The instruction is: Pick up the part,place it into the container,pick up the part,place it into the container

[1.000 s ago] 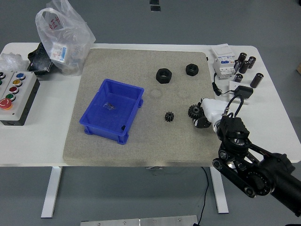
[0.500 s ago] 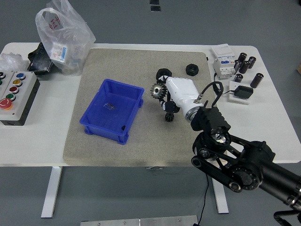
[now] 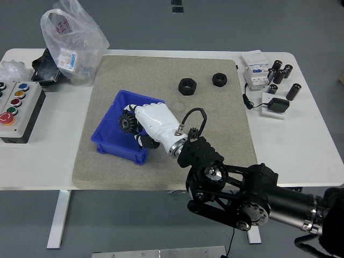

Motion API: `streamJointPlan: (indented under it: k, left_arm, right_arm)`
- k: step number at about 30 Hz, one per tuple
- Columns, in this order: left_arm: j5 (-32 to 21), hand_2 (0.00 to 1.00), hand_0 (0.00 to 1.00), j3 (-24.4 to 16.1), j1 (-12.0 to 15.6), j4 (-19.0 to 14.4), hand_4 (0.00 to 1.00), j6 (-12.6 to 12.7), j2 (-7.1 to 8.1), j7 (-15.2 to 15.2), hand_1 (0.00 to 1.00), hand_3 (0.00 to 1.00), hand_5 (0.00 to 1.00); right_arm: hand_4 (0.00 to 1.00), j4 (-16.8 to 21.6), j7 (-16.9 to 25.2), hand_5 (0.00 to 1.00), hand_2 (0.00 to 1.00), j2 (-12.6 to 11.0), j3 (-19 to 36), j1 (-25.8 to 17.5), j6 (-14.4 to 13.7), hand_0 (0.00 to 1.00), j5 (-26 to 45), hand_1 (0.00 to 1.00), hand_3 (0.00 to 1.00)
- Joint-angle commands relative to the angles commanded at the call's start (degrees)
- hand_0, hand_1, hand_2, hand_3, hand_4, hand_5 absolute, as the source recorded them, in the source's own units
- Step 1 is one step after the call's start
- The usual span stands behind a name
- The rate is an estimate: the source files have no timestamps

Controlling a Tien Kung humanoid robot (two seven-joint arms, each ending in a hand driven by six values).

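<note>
Right hand [image 3: 150, 124] over blue bin [image 3: 110, 134], fingers curled tight on a gear [image 3: 127, 123]. Two nuts [image 3: 187, 85] far right on mat [image 3: 215, 140].

- Black toothed gear [image 3: 126, 123], left of centre frame, held upright over the bin's interior; gripped by white fingers [image 3: 141, 115]
- Blue open-topped container [image 3: 115, 141], lower left of centre; sits angled on grey mat

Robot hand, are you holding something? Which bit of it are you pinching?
Yes. The right hand holds a black gear over the blue bin. Its fingers close on the gear's right side; the exact contact is hidden.
</note>
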Motion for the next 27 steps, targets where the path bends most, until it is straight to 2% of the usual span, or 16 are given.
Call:
streamJointPlan:
  k: [2,3,8,9,14,15,21,26,27]
  left_arm:
    - [-0.1,0.603,0.608,0.1,-0.1,0.0,0.637,0.0,0.01,0.0,0.631,0.631,0.271]
    - [-0.1,0.603,0.608,0.1,-0.1,0.0,0.637,0.0,0.00,0.0,0.631,0.630,0.270]
    - [0.0,0.603,0.608,0.0,-0.1,0.0,0.637,0.0,-0.05,0.0,0.631,0.630,0.270]
    - [0.0,0.602,0.608,0.0,-0.1,0.0,0.636,0.0,-0.05,0.1,0.631,0.631,0.271]
    - [0.0,0.602,0.608,0.0,-0.1,0.0,0.636,0.0,-0.01,0.0,0.631,0.631,0.271]
    - [0.0,0.602,0.608,0.0,0.0,0.0,0.636,0.0,-0.02,0.0,0.631,0.631,0.271]
    - [0.0,0.602,0.608,0.0,-0.1,0.0,0.634,0.0,-0.01,0.0,0.631,0.630,0.269]
    - [-0.1,0.602,0.608,-0.1,-0.1,0.0,0.634,0.0,-0.03,-0.2,0.631,0.630,0.269]
    - [0.1,0.602,0.608,-0.2,0.0,0.0,0.634,0.0,-0.07,-0.2,0.631,0.630,0.270]
  right_arm:
    - [0.398,0.0,-0.3,0.229,0.834,0.0,0.1,-0.1,0.3,0.491,-0.6,0.774,0.793]
    - [0.571,-0.1,-0.5,0.247,0.923,0.0,0.2,-0.2,0.5,0.495,-0.8,0.821,0.922]
    - [0.571,-0.3,-1.0,0.247,0.923,0.0,0.6,-0.7,1.6,0.495,-1.3,0.821,0.922]
    - [0.745,-0.3,-1.0,0.321,0.941,0.0,0.8,-0.8,1.7,0.494,-1.3,0.833,0.948]
    - [0.745,0.1,-0.9,0.321,0.941,-0.3,2.9,-1.5,1.1,0.494,-1.8,0.833,0.948]
    - [0.783,0.2,-0.9,0.336,0.942,-0.4,3.4,-1.6,1.0,0.490,-2.0,0.835,0.957]
    - [0.803,0.9,-0.7,0.349,0.941,-0.9,5.7,-2.6,0.2,0.490,-2.1,0.834,0.964]
    - [0.803,3.7,0.5,0.349,0.941,-2.5,11.0,-6.0,-2.2,0.490,-0.6,0.834,0.964]
    - [0.814,4.7,0.7,0.367,0.905,-3.0,12.5,-7.0,-2.6,0.456,-0.3,0.809,0.946]
